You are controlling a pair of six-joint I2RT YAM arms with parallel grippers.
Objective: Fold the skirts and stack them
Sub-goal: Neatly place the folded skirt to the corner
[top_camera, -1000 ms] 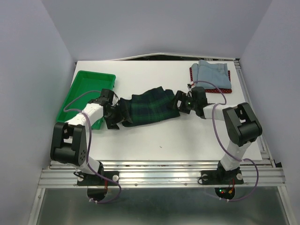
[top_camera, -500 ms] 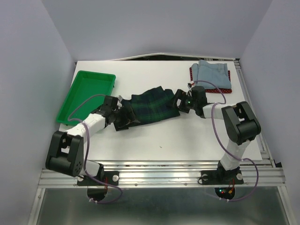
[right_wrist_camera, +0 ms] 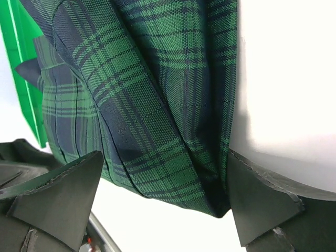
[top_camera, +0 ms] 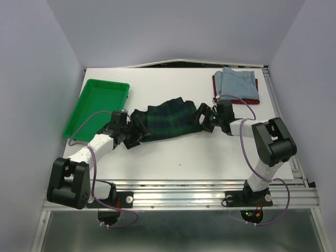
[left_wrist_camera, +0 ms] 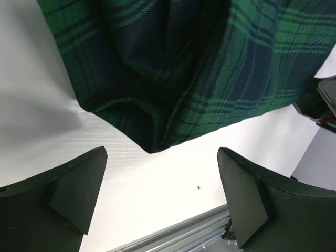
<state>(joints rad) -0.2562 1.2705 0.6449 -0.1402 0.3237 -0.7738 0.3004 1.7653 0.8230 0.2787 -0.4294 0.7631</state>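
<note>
The left gripper has backed off the plaid skirt. The skirt's rumpled end now lies just ahead of its wide-spread, empty fingers. The right gripper has slid back slightly too, jaws gaping, with the skirt's other end lying loose between them. So the skirt seems released but not yet folded. The denim skirt waits beyond the right gripper.

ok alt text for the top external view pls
A dark plaid skirt lies rumpled in the middle, the left claw at its left end, the right claw at its right end. A green tray sits left; a folded denim skirt tops a red skirt, far right.
</note>
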